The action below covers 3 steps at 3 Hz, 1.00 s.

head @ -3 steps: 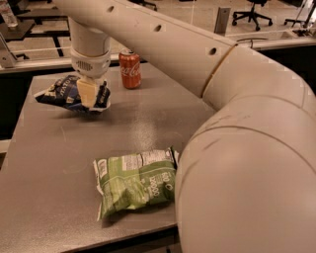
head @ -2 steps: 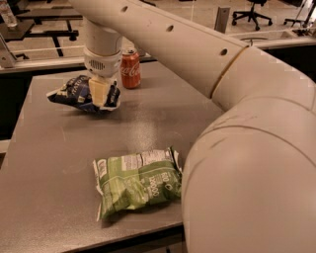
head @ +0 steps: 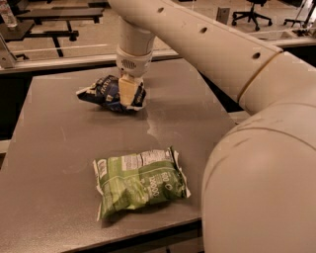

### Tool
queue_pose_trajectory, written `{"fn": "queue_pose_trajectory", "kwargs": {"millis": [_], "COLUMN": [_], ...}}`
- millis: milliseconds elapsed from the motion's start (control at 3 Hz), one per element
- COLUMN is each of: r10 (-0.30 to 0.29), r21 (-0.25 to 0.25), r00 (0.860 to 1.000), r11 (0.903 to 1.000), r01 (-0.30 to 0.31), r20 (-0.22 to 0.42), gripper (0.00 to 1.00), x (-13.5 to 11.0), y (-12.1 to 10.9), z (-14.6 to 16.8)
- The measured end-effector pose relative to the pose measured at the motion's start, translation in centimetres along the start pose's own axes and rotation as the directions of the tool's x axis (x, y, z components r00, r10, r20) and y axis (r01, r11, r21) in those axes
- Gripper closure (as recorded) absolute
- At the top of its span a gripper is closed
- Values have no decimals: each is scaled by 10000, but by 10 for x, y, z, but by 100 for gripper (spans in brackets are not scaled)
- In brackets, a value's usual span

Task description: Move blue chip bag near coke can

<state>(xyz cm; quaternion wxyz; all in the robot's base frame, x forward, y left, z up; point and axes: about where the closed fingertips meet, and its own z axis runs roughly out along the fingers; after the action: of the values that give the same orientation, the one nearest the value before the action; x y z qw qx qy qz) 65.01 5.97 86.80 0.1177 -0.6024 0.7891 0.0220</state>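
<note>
The blue chip bag (head: 100,92) is a wrinkly dark navy bag at the far middle of the grey table (head: 54,148). My gripper (head: 128,95) comes down from above and is opening at the bag's right end, at the table surface. The coke can is hidden, with my wrist (head: 133,52) standing where it showed earlier. My large pale arm (head: 222,54) crosses the view from the right.
A larger green chip bag (head: 140,180) lies near the table's front edge. Behind the table are a low rail, a dark bench (head: 54,17) and office chairs (head: 252,12). My arm's bulk fills the right side of the view.
My gripper has carried the blue chip bag to the right along the back of the table. The red can, visible before, is now covered by my wrist.
</note>
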Motion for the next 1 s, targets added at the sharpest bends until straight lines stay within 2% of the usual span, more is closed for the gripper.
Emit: {"fn": "queue_pose_trajectory", "kwargs": {"millis": [333,667,1000], "r10": [212,407,452], "r21": [22,190,318], "r00": [9998,9992,9990], "r11": [9998,9990,9985], "r01": [-212,-406,-453], "r20": [-57,-34,44], "gripper": [53,21,0], "x": [17,26,27], "y": [-16,-38,-46], "z": [-1,-5,-7]}}
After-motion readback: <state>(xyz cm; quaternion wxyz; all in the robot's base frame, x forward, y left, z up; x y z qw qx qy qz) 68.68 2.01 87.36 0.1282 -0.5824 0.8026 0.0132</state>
